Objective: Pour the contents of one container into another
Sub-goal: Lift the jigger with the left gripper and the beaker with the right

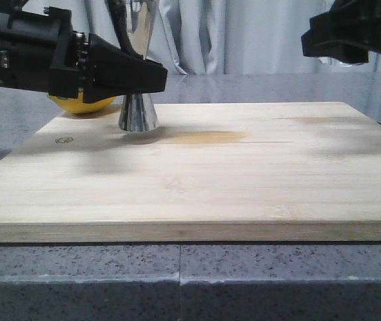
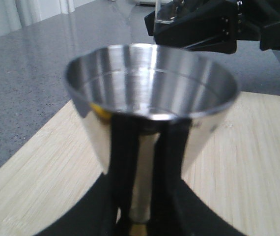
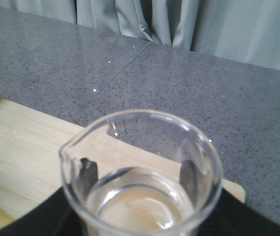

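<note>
The steel jigger (image 1: pixel 138 112) is held just above the wooden board (image 1: pixel 244 174) at the back left, its wide cup (image 2: pixel 150 83) empty and shiny inside. My left gripper (image 1: pixel 152 73) is shut on its narrow waist, one black finger (image 2: pixel 124 172) on each side. My right gripper (image 1: pixel 343 39) hangs high at the right, above the board's far right corner. It is shut on the clear glass beaker (image 3: pixel 140 167), which is upright, has its pour lip (image 3: pixel 67 147) showing and holds clear liquid. Dark pads (image 3: pixel 88 174) show through the glass. From the left wrist, the beaker (image 2: pixel 172 12) hangs beyond the jigger.
A yellow round fruit (image 1: pixel 83 103) lies behind the left arm at the board's back left. The board rests on a grey speckled counter (image 1: pixel 177 281), and grey curtains (image 1: pixel 244 33) hang behind it.
</note>
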